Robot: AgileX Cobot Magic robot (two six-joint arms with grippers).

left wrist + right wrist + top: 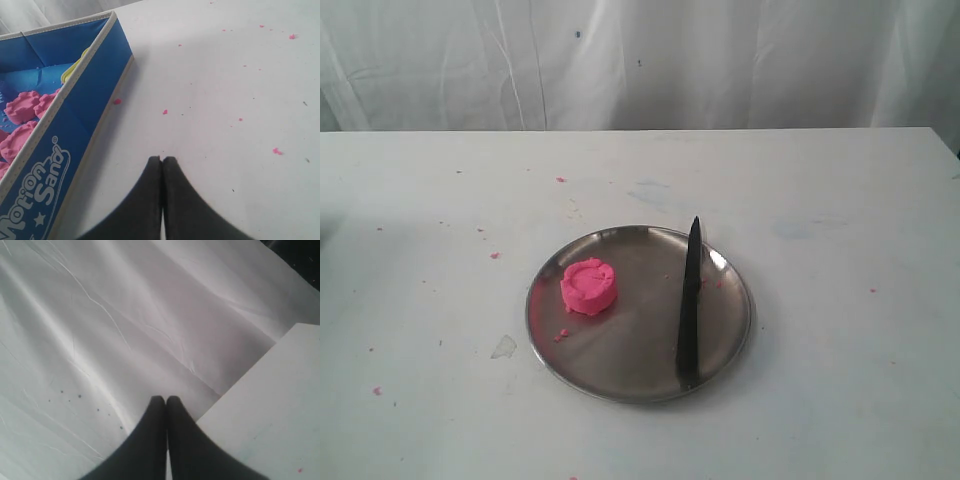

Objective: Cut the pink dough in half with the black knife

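In the exterior view the pink dough (pixel 589 286) sits as one round puck on the left part of the steel plate (pixel 620 365). The black knife (pixel 689 306) lies on the plate's right part, its tip pointing away from the table's front edge. Neither arm shows in that view. My left gripper (pixel 162 158) is shut with nothing in it, hovering over bare white table. My right gripper (pixel 166 399) is also shut and empty, pointing past the table's corner (pixel 295 330) toward the white curtain (pixel 125 315). Neither wrist view shows dough, knife or plate.
A blue Motion Sand box (pixel 75 100) with pink moulded pieces (pixel 22 107) stands beside the left gripper. Tiny pink crumbs (pixel 495 255) dot the white table (pixel 840 300). The white curtain (pixel 640 60) hangs behind the table's far edge.
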